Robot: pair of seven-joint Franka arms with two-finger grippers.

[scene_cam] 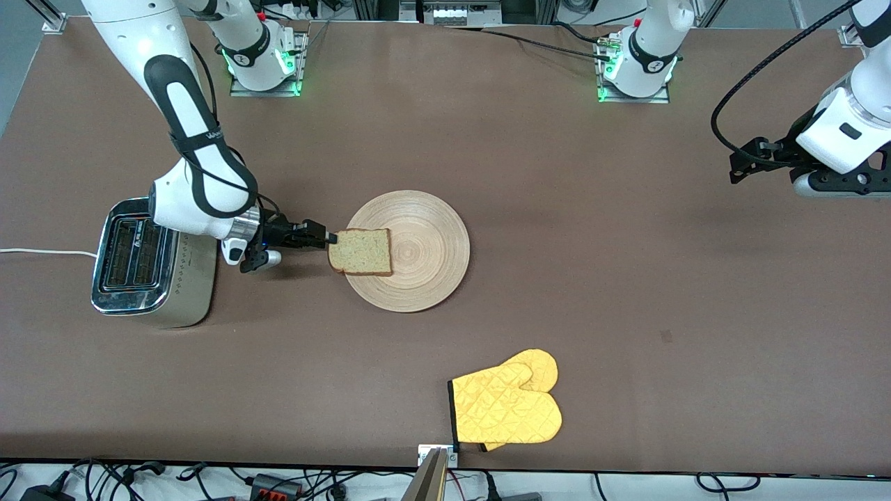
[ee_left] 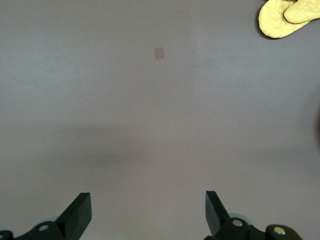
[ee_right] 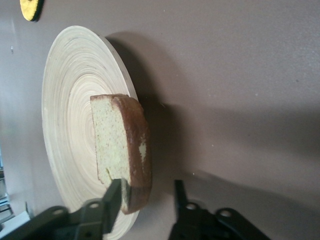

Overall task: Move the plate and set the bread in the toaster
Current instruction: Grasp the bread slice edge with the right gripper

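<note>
Right wrist view: right gripper [ee_right: 147, 200] straddles the bread [ee_right: 122, 150] corner on the plate [ee_right: 70, 100], fingers apart, not yet clamped. Such a shallow bite risks tearing. Left gripper [ee_left: 147, 212] waits open. Toaster [scene_cam: 146, 264] nearby.

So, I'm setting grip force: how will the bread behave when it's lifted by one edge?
The bread is a thick, porous slice, so probably light and soft; it may sag. The right gripper straddles only its crust edge, so a hard squeeze could dent or tear it. It overhangs the plate rim, easing access.
</note>
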